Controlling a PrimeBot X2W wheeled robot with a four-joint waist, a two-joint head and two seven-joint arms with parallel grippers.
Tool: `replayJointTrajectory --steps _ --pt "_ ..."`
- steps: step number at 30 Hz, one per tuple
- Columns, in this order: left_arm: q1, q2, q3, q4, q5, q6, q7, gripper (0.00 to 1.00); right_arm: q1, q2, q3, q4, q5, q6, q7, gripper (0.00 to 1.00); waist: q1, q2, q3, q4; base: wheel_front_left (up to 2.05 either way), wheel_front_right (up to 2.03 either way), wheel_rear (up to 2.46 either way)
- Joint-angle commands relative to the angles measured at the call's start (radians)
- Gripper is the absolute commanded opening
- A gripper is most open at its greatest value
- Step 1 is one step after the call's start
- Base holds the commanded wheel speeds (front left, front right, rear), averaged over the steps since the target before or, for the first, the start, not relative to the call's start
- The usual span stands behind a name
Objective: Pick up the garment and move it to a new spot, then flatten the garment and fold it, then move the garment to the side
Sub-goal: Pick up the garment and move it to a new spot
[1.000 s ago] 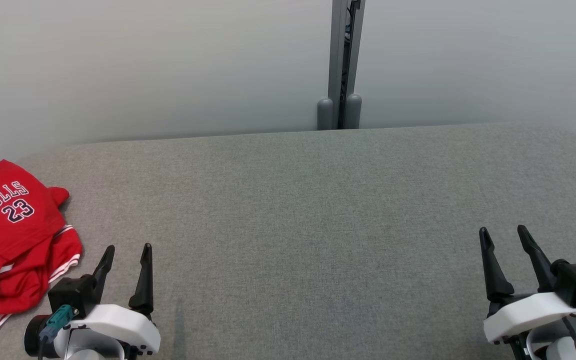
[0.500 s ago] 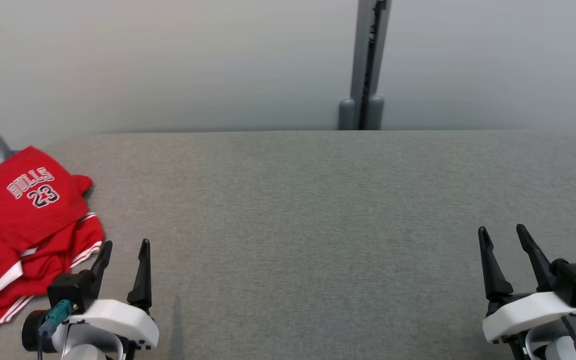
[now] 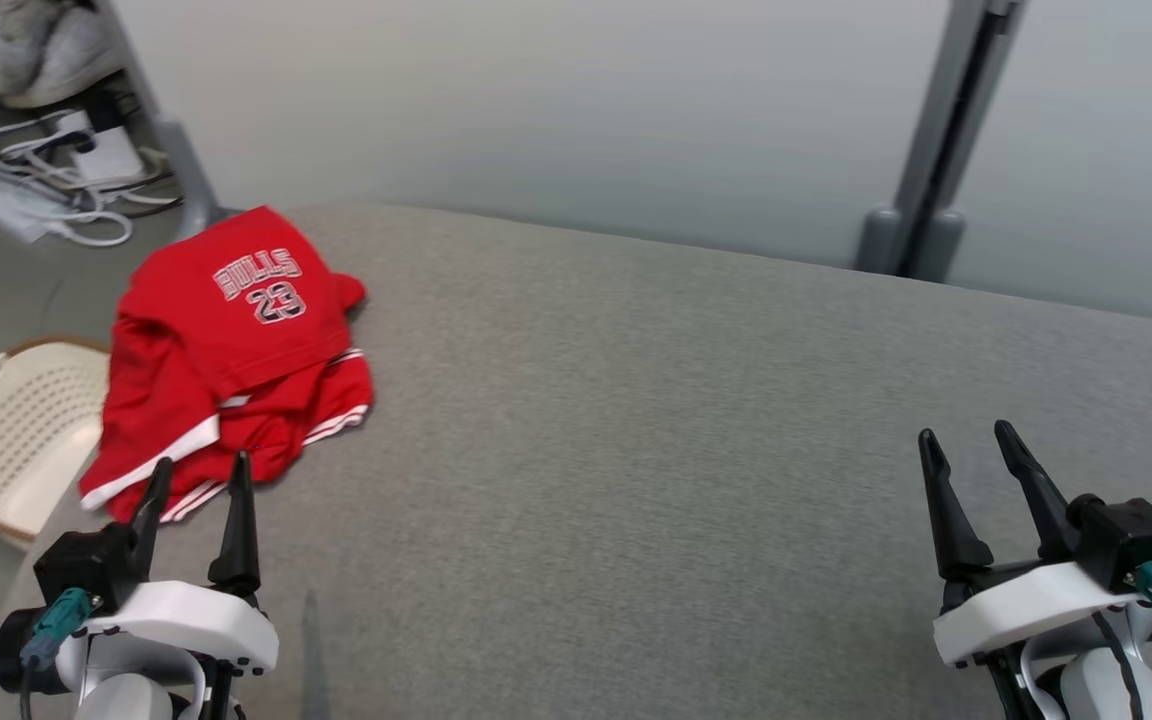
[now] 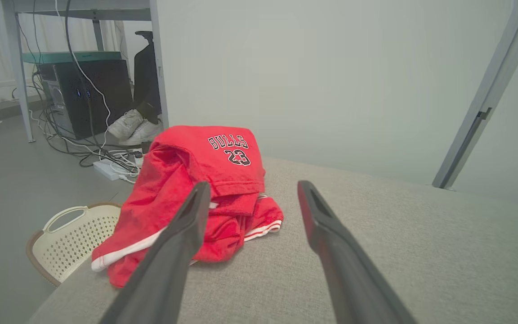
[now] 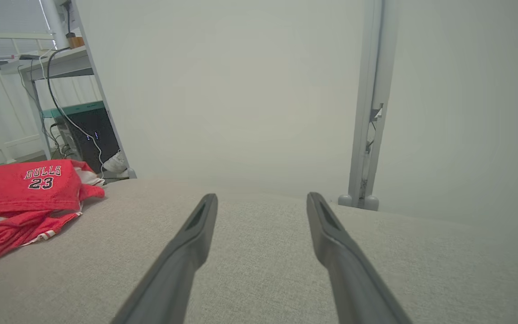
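- Garment [image 3: 236, 350]: a red top with white trim, "BULLS 23" print facing up. It lies in a crumpled heap at the far left corner of the bench [image 3: 636, 450].
- Left gripper [image 3: 201, 460]: fingers spread apart with nothing between them. It hovers by the near left edge of the bench, pointing at the garment and just short of its near hem.
- Right gripper [image 3: 965, 432]: fingers spread apart and empty. It sits over the near right corner, well apart from the garment.
- Done so far: nothing you can tick off. The garment has not been lifted, moved, flattened or folded.
- Left to do: everything. You have to grasp the heap, carry it to a new spot on the bare middle of the bench, spread it flat, fold it, then set it aside. The left arm looks best placed to begin.
- Hard to make out: the layers hide the neckline and armholes. The white-edged hem may overhang the left edge above the basket [image 3: 16, 430] on the floor, but the angle leaves that unsettled.
- Cut off: the frame edge crops the basket, and both arms are cropped behind the wrists.
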Motion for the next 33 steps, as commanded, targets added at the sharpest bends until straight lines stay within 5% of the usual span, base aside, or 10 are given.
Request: replayJointTrajectory --steps 1,14,33 --pt "-0.001 0.009 0.009 -0.008 -0.009 0.007 -0.001 1.00 -0.011 -0.005 0.005 -0.003 0.005 0.002 -0.004 1.00 -0.0001 0.0000 0.011 0.056 0.00 0.00 0.00" --pt "0.020 0.009 0.014 -0.052 -0.032 0.033 0.012 1.00 -0.028 -0.009 0.024 0.006 0.017 0.002 -0.004 1.00 -0.0001 0.0000 0.019 0.184 0.00 0.00 0.00" --pt "0.019 0.009 -0.001 -0.061 -0.046 0.044 0.010 1.00 -0.038 -0.012 0.023 0.019 -0.001 0.002 -0.004 1.00 -0.0001 0.0000 0.022 0.198 0.00 0.00 0.00"
